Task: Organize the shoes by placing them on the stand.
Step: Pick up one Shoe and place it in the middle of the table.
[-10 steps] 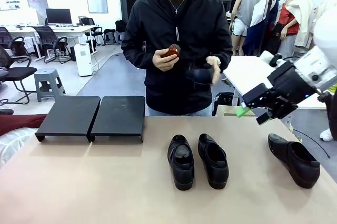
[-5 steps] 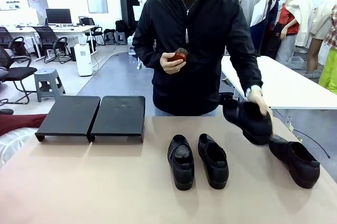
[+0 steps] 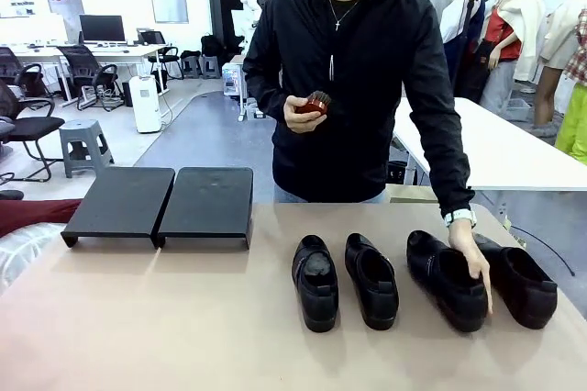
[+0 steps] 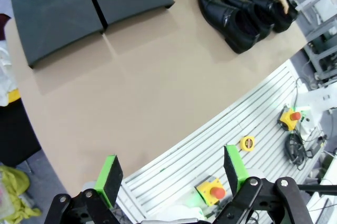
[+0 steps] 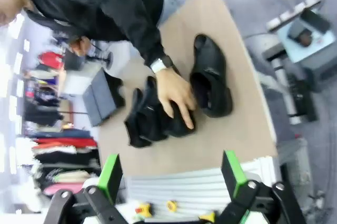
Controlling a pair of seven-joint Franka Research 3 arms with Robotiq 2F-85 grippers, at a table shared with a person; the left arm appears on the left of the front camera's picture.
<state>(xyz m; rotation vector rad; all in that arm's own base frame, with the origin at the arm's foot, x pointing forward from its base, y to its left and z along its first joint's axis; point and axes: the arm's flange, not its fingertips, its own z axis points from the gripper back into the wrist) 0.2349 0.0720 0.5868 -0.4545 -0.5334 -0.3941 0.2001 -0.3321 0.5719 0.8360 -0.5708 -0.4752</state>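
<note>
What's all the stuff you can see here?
table: one, tan, across the front
shoes: four, shiny black, row on the table's right half
stand: two platforms, matte black, table's far left
small round object: one, reddish-brown, held at the person's chest
person's hands: two; one holds that object, one rests on the third shoe
robot's left hand: one, black, green pads, open, above the table's near edge
robot's right hand: one, same colours, open, near the shoes' end
</note>
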